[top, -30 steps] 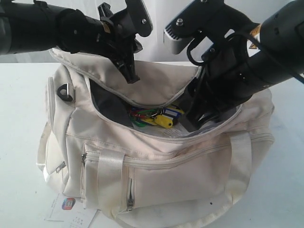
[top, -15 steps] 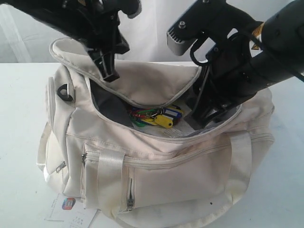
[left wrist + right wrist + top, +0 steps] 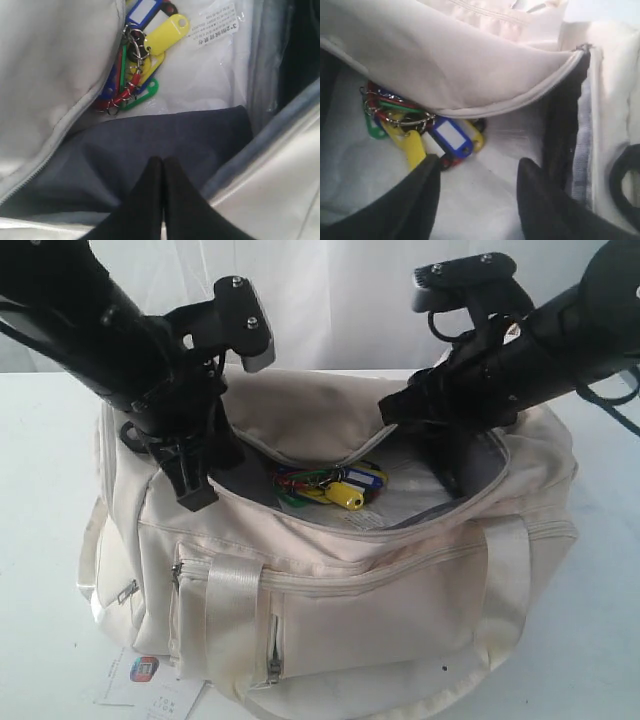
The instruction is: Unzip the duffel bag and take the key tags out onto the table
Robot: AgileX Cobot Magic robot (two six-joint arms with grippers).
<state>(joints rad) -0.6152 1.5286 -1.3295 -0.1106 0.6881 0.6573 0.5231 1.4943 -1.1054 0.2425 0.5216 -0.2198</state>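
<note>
- The duffel bag (image 3: 350,590) is unzipped along the top and gapes below both my arms; that step looks done, and only the taking out is left.
- The table (image 3: 40,440) lies bare well outside both grippers, on either side of the bag; there is room to set things down.
- The flap (image 3: 300,410) lies as it did a second ago, and its zip edge overhangs the far part of the bunch.
- My left gripper (image 3: 163,167) has dropped from above the flap to the bag's end; its fingers are pressed together on nothing; ahead of its tips is dark lining (image 3: 150,135), then the bunch.
- My right gripper (image 3: 476,170) has moved and turned in the opening; its jaws stand wide apart and empty.
- The key tags (image 3: 330,485) are inside the bag, beyond one right finger and still well short of it; I judge the right side is better placed to grasp, though the zip edge crowds the approach from above.
</note>
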